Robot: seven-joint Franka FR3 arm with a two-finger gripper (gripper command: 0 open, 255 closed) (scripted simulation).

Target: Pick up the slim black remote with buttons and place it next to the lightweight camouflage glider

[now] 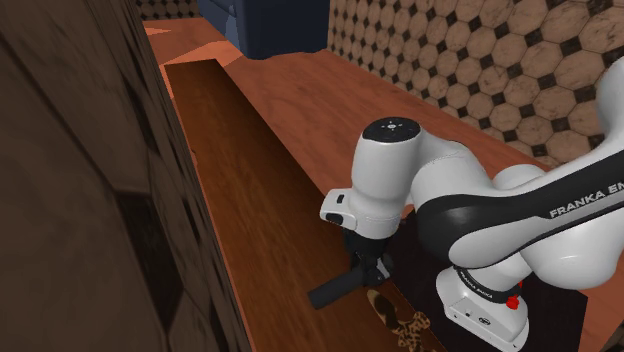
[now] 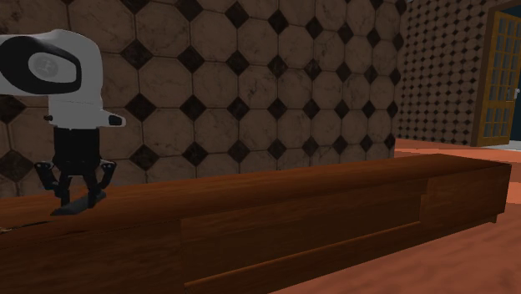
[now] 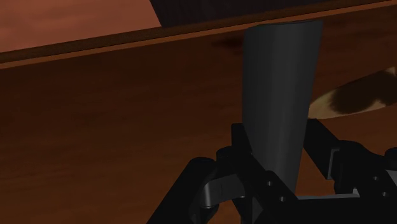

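Counter (image 1: pixel 250 190): long, low, dark wood, top bare along most of its length. Front face (image 2: pixel 292 225) has recessed drawer-like panels. Wood grain is plain in the wrist view (image 3: pixel 95 127).

Tiled wall (image 2: pixel 250 83) runs along the counter's back edge: pale octagons with small dark squares, in shadow in the shoulder view (image 1: pixel 70 180). Same tiling on the wall across the room (image 1: pixel 480 50).

Floor (image 1: pixel 300 90) is reddish wood, off the counter's front edge.

Dark blue furniture (image 1: pixel 265 25) beyond the counter's far end, type unclear.

Lattice-paned wooden door (image 2: pixel 501 75) at the second exterior view's right edge.
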